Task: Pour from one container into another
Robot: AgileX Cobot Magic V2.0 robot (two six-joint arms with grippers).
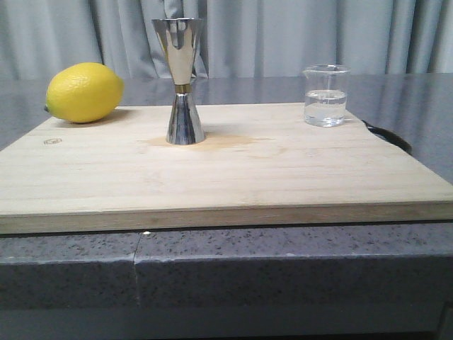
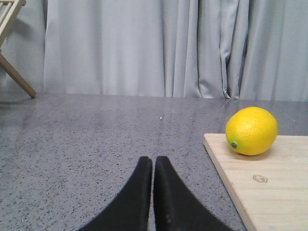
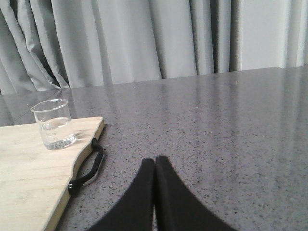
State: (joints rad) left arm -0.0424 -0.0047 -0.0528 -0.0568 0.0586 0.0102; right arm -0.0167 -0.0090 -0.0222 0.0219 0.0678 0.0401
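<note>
Lemon (image 1: pixel 84 92) on wooden board (image 1: pixel 226 177); grey curtain (image 1: pixel 283 35) behind.

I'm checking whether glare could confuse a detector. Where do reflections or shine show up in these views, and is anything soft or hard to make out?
Front view: the jigger mirrors the curtains and room, and the beaker is pale against the grey counter; the image is mildly soft throughout. Left wrist view: the lemon has only a dull highlight. Right wrist view: the countertop carries a broad sheen, and the beaker's marks are too faint to read.

I see a polished mirror-like metal jigger (image 1: pixel 185 81), a clear smooth glass beaker (image 1: pixel 325 95), a pale matt wooden board (image 1: pixel 226 173), a speckled grey stone-like worktop (image 1: pixel 283 262) and soft cloth curtains (image 1: pixel 297 35).
</note>
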